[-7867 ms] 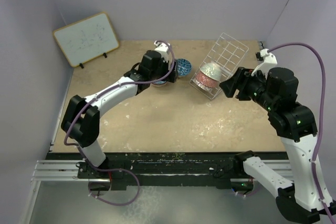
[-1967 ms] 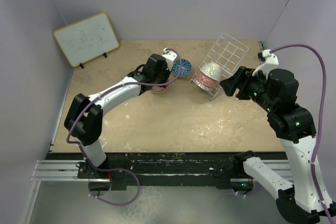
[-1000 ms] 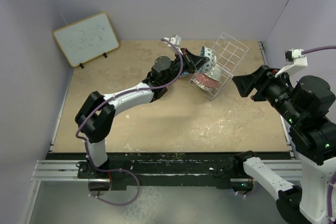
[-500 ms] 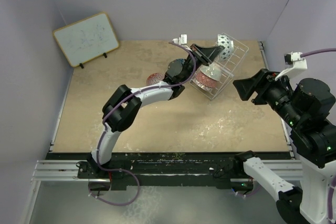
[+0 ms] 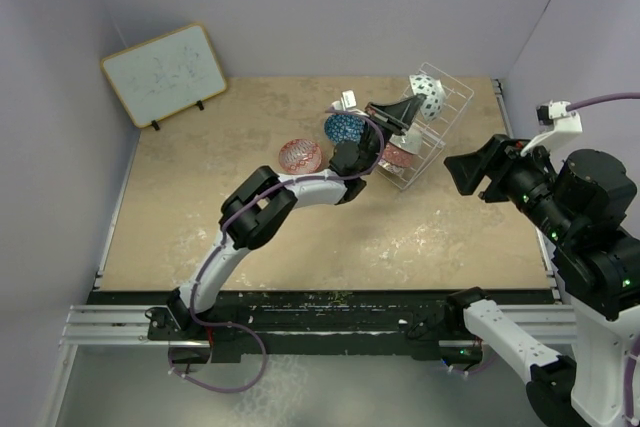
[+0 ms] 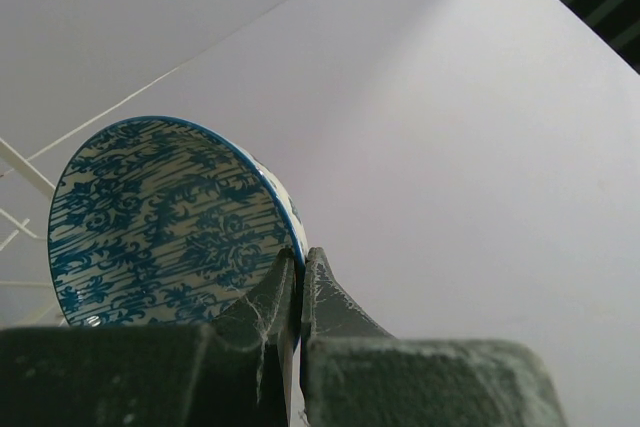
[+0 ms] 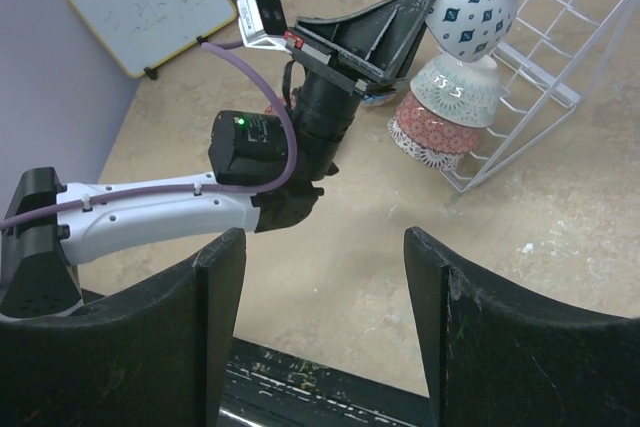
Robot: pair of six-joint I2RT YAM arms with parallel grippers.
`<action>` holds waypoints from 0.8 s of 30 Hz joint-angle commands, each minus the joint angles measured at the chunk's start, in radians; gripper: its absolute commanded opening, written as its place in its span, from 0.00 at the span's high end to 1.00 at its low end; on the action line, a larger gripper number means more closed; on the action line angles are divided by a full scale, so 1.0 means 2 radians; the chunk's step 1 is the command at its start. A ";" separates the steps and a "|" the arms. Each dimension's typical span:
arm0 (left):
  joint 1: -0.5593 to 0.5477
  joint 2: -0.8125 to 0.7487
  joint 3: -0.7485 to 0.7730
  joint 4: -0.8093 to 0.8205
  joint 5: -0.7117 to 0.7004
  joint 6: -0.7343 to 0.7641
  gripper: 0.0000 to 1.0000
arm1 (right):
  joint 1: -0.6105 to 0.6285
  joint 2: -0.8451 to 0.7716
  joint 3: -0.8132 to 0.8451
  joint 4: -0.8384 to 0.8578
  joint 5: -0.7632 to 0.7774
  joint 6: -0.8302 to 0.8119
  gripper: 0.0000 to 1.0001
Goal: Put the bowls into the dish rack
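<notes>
My left gripper (image 5: 415,105) is shut on the rim of a bowl (image 5: 428,95) with a white outside marked with blue diamonds and a blue patterned inside (image 6: 170,222). It holds that bowl tilted above the white wire dish rack (image 5: 455,109). In the rack a grey-white bowl (image 7: 455,87) rests on a pink patterned bowl (image 7: 430,135), both face down. A blue bowl (image 5: 343,127) and a pink bowl (image 5: 299,155) sit on the table left of the rack. My right gripper (image 5: 462,172) hangs open and empty to the rack's right, apart from it.
A framed whiteboard (image 5: 165,72) leans against the wall at the back left. The left arm (image 5: 300,187) stretches diagonally across the table's middle. The back wall is close behind the rack, and the side wall to its right.
The left arm lifted the bowl from beside the blue bowl and carried it right, over the rack, then lowered it slightly. The right gripper pulled back from the rack.
</notes>
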 commanded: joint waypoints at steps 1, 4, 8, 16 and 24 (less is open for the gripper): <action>-0.002 0.016 0.027 0.104 -0.057 -0.016 1.00 | 0.002 -0.003 0.006 -0.005 0.008 -0.017 0.33; -0.003 0.030 0.025 0.119 -0.078 -0.024 1.00 | 0.002 -0.003 0.005 -0.009 0.006 -0.021 0.33; -0.007 0.053 0.036 0.132 -0.105 -0.030 1.00 | 0.002 -0.006 0.005 -0.015 0.007 -0.027 0.33; -0.011 0.075 0.062 0.136 -0.120 -0.031 1.00 | 0.004 -0.014 -0.005 -0.019 0.006 -0.033 0.32; -0.018 0.111 0.094 0.140 -0.132 -0.060 1.00 | 0.005 -0.022 -0.016 -0.018 0.001 -0.033 0.32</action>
